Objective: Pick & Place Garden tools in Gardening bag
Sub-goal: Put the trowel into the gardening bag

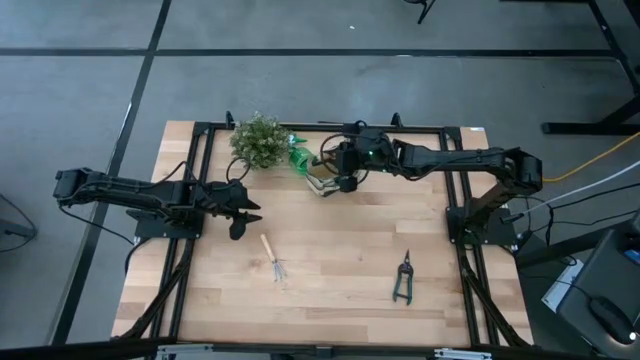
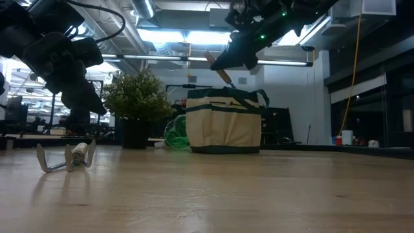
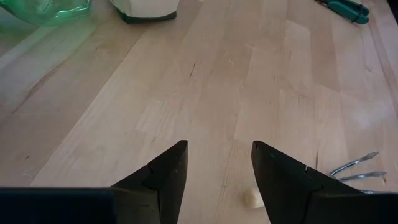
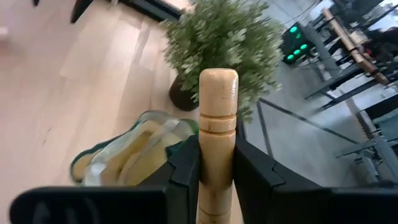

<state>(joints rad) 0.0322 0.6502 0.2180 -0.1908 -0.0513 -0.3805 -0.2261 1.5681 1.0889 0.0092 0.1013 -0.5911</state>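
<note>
The beige gardening bag (image 1: 322, 181) with green trim stands at the table's far middle, and it also shows in the low view (image 2: 223, 123). My right gripper (image 1: 346, 178) hangs above it, shut on a short wood-handled tool (image 4: 217, 112). My left gripper (image 3: 214, 163) is open and empty above the table's left middle (image 1: 243, 213). The wood-handled mini rake (image 1: 273, 257) lies flat just near of it, its handle pointing toward the fingers. The black pruning shears (image 1: 404, 279) lie flat at the near right. A bright green plastic tool (image 1: 300, 157) lies between bag and plant. My right gripper pinches the tool's round wooden handle (image 4: 216, 163) between its two fingers. The handle lies across the fingers, and its rounded free end (image 4: 218, 81) sticks out past the fingertips. The fingers slant down from above. The tool (image 2: 218, 68) is tilted, its lower end reaching into the bag below.
A bushy potted plant (image 1: 260, 140) stands at the far left of the bag, close to the green tool. Black frame rails (image 1: 200, 160) run along the table's left, right and far sides. Bare wood lies in the middle, between the rake and the shears.
</note>
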